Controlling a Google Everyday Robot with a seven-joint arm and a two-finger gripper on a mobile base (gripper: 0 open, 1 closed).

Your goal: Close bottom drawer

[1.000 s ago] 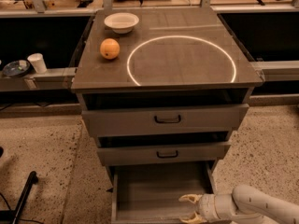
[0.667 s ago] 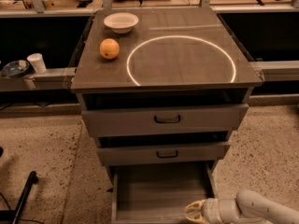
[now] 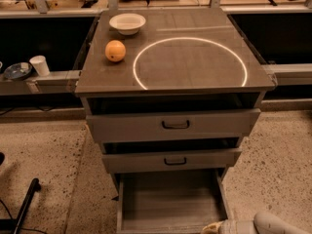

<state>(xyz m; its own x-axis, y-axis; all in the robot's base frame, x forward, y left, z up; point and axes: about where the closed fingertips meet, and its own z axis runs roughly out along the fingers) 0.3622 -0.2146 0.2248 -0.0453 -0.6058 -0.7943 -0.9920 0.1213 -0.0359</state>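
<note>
The bottom drawer (image 3: 170, 201) is pulled far out at the bottom of the grey wood-grain cabinet, and its deep plain tray is empty. Its front and black handle are below the picture's lower edge. My gripper (image 3: 210, 227) sits at the bottom edge, at the drawer's front right corner, on a white arm (image 3: 265, 224) coming in from the right. Only a sliver of the gripper shows. The top drawer (image 3: 175, 125) and the middle drawer (image 3: 174, 161) are each slightly open.
On the cabinet top (image 3: 195, 62) lie an orange (image 3: 115, 50), a white bowl (image 3: 127, 23) and a white ring mark. A paper cup (image 3: 39, 65) and a dish (image 3: 17, 71) stand on a ledge at left. A black pole (image 3: 24, 204) leans at lower left.
My gripper and arm have dropped lower and moved slightly right along the drawer's front, so less of them shows. The drawer looks unmoved.
</note>
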